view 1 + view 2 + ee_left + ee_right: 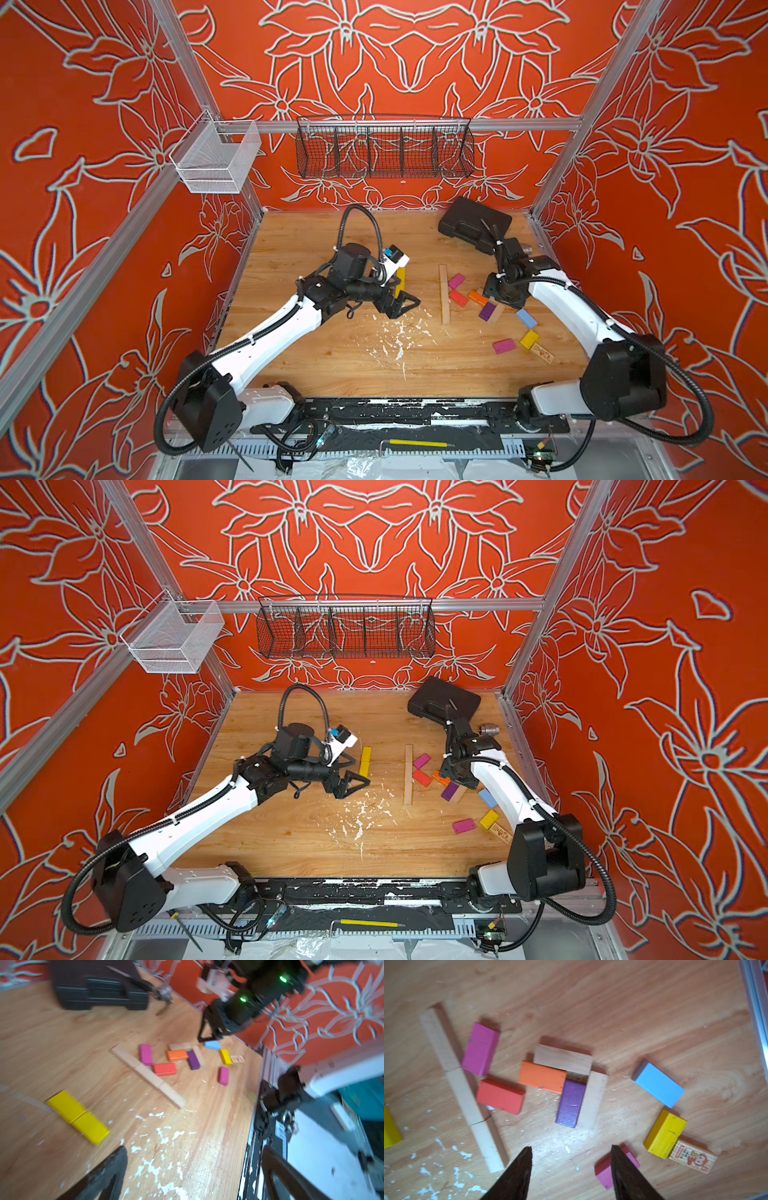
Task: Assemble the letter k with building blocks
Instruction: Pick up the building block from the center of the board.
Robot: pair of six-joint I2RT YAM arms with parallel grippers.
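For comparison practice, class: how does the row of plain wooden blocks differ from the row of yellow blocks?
The wooden row has three blocks, the yellow row two. The wooden row is pale and narrow, the yellow row bright and broader. A magenta block and a red block sit beside the wooden row; the yellow row lies alone. Both are straight, end to end.
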